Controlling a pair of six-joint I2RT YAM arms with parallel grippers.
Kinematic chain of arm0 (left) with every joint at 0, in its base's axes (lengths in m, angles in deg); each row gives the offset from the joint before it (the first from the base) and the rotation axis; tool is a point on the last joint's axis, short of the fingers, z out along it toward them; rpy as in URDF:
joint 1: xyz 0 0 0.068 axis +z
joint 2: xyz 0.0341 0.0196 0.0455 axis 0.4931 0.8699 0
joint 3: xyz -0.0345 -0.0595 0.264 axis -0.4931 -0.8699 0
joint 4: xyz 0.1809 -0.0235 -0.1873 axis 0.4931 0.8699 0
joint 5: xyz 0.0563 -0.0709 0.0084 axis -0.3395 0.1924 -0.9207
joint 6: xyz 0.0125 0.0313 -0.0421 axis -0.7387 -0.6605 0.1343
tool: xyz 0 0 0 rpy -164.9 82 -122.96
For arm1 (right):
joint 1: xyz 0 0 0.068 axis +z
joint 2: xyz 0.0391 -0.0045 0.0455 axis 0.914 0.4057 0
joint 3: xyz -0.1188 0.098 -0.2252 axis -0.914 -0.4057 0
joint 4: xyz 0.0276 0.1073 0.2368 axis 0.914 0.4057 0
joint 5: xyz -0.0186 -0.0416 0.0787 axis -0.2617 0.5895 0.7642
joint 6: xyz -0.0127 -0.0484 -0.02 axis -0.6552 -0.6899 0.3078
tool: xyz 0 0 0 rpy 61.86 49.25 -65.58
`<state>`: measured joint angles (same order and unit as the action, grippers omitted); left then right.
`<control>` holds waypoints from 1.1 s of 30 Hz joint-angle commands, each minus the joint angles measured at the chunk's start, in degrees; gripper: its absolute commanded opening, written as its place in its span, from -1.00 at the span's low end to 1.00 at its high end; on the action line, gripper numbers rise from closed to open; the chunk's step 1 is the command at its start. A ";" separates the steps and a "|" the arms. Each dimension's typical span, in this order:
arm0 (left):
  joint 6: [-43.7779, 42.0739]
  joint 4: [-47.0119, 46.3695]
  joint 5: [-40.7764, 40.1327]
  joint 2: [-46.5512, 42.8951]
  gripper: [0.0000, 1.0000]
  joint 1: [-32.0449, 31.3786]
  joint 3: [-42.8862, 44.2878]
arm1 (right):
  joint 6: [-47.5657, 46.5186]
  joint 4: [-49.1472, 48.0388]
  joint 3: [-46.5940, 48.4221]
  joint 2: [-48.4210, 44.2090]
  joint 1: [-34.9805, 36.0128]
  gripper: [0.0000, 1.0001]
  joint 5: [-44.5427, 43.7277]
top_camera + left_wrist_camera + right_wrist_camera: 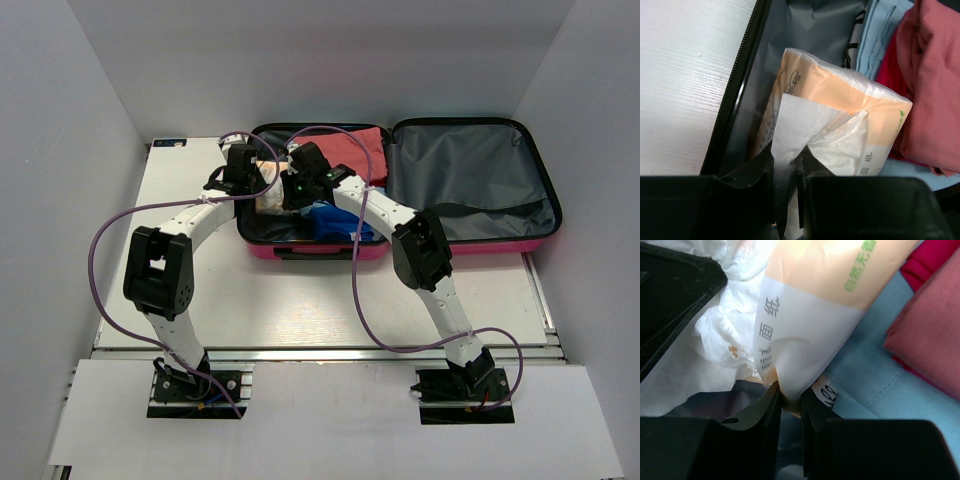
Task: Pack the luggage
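Note:
The luggage (500,243) lies open on the table, pink shell, grey lining. Its left half holds a red garment (352,150), light blue clothes (335,222) and a peach-and-white tissue pack (270,200). My left gripper (787,172) is shut on a white tissue sheet sticking out of the pack (840,100). My right gripper (791,402) is shut on the pack's white wrapper corner (800,345). Both grippers sit at about rim height over the left half, by its left wall.
The lid half (470,170) lies open to the right with a grey zipped lining. The suitcase's black zipper rim (735,85) runs just left of the pack. White walls enclose the table (300,300) on three sides. Purple cables loop over both arms.

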<state>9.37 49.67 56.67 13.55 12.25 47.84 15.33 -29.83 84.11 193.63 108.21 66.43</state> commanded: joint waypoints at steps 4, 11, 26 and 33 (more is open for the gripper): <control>1.11 0.05 7.39 1.37 -1.00 0.51 2.15 | 2.73 -10.40 7.25 2.10 -0.58 -0.80 2.19; 0.67 4.87 8.00 4.79 -1.00 1.57 8.91 | 1.50 -9.52 4.35 -1.83 -0.75 0.50 6.58; -1.08 11.37 7.21 5.85 0.96 1.57 18.74 | 1.85 -2.17 -7.94 -33.29 -3.47 0.79 -13.73; -2.93 18.31 6.44 2.26 0.96 1.57 27.61 | 4.40 6.01 -23.59 -52.35 -18.46 0.79 -29.53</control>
<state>8.21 63.26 64.11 20.43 13.69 70.09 18.02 -31.07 64.98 144.89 96.32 47.43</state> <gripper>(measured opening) 0.982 0.894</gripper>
